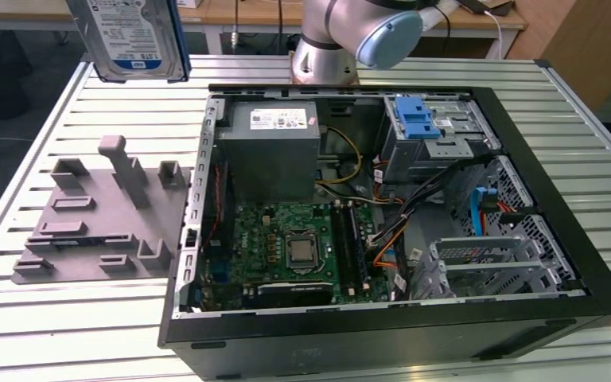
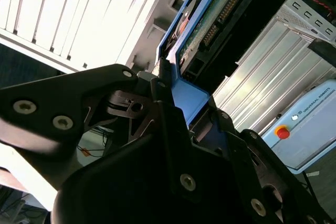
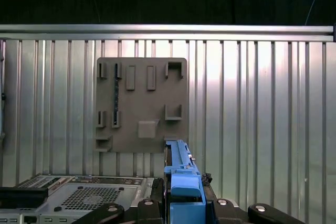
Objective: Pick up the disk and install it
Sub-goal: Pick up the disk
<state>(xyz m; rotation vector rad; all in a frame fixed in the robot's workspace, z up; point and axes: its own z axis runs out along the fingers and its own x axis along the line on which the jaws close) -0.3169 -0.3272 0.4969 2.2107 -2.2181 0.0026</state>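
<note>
**Disk in transit, held above the bench.** The flat rectangular silver-grey disk with a white-and-blue label and blue plastic carrier rails [image 1: 130, 36] hangs in the air. In the exterior view I see it against the far corner of the ribbed aluminium bench [image 1: 72, 318] on that view's left. It touches nothing on the bench.

In the first wrist view, the black gripper [image 3: 184, 205] is closed on a blue rail edge with a finger on each side. It carries nothing else.

Below the disk and well apart from it, a grey moulded fixture plate with upright pegs [image 1: 93, 215] lies near the bench edge on the exterior view's left. Mid-bench is the open black computer case [image 1: 391, 334], which contains:
- a grey power-supply box [image 1: 268, 147];
- a green motherboard [image 1: 289, 247];
- a grey metal cage with a blue latch [image 1: 428, 123];
- perforated metal drive bays [image 1: 496, 255] along the wall on the exterior view's right;
- loose orange, yellow and black cables [image 1: 391, 231] lying between the board and the bays.

**Hazards, as I judge them.**
- The grip is on plastic rail, not on the metal body, so a jolt could make the disk twist or slip.
- A tilted disk could jam its rails at a bay mouth.
- The cables could snag an edge.
- The raised case walls could strike a low-carried disk.
</note>
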